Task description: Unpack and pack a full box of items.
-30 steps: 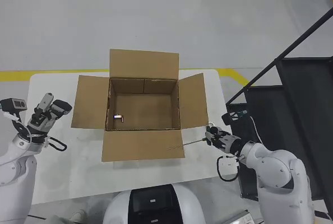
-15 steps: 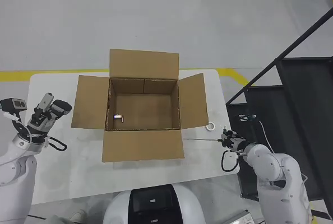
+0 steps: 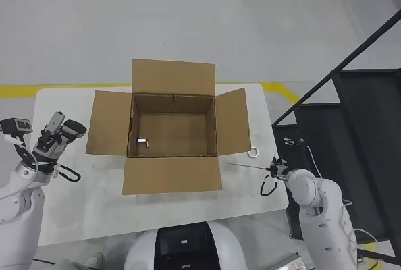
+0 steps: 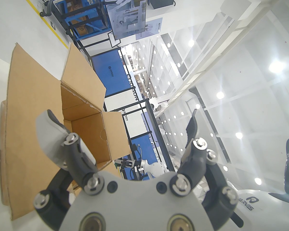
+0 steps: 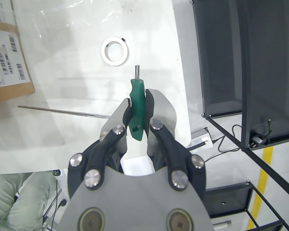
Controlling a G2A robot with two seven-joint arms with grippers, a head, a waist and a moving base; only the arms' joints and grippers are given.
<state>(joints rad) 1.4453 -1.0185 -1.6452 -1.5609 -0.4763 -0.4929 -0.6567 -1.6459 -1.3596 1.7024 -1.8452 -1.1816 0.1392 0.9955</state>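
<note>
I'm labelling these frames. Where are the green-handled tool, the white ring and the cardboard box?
green-handled tool (image 5: 136, 102), right wrist view, on its green handle.
white ring (image 5: 114, 63), right wrist view, on its band.
cardboard box (image 3: 172, 174), top view, on its near flap.

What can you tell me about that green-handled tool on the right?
The tool has a green, plastic-looking handle, a short metal stub poking from one end and a long thin metal rod running off sideways toward the box, rather like a T-shaped key. The right gripper is shut on the handle, holding it over the white table near its edge. A white ring lies just past the stub, not touching it.
</note>
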